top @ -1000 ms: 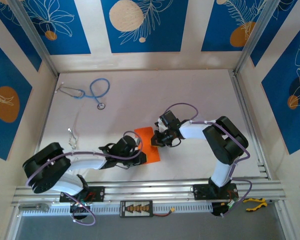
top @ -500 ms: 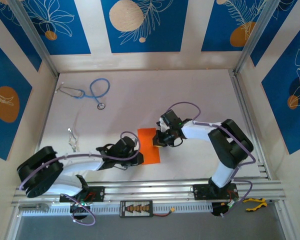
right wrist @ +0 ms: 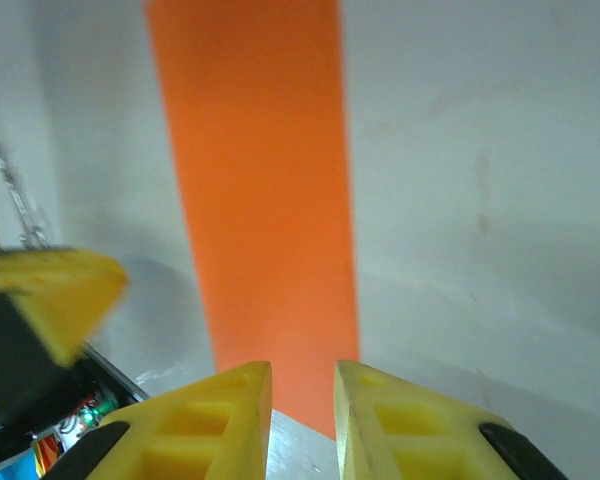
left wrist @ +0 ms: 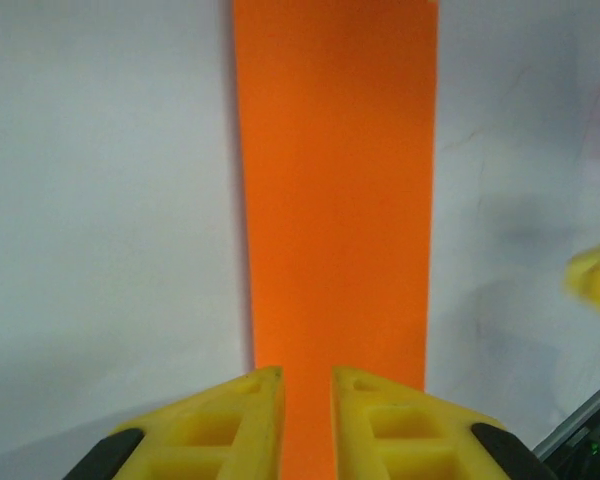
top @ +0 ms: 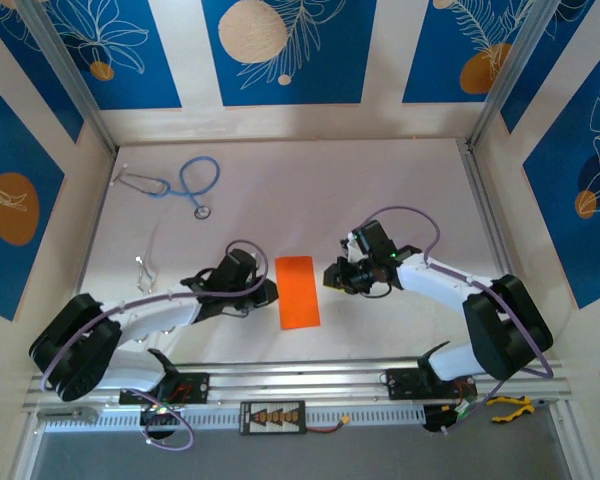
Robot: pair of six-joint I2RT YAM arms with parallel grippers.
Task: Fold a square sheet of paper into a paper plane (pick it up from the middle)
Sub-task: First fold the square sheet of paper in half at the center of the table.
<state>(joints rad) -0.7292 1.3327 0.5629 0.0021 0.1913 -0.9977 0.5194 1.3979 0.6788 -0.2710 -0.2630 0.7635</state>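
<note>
The square sheet of paper (top: 298, 291) lies flat on the white table as a narrow orange rectangle, folded in half. My left gripper (top: 271, 291) sits at its left long edge and my right gripper (top: 331, 275) just off its right edge. In the left wrist view the paper (left wrist: 335, 180) runs away from the left gripper (left wrist: 307, 372), whose yellow fingers stand a narrow gap apart with nothing pinched. In the right wrist view the paper (right wrist: 260, 180) lies ahead of the right gripper (right wrist: 303, 365), also slightly open and empty. No pointed paper plane shape is formed.
A blue stethoscope (top: 185, 183) lies at the far left of the table. A small metal item (top: 143, 275) lies near the left wall. The aluminium rail (top: 300, 380) bounds the near edge, with yellow-handled pliers (top: 508, 405) beyond it. Patterned walls enclose three sides.
The right gripper has opened, let go of the paper and drawn back to the right. The paper, raised and skewed before, now lies flat and straight. The left gripper shifted slightly away.
</note>
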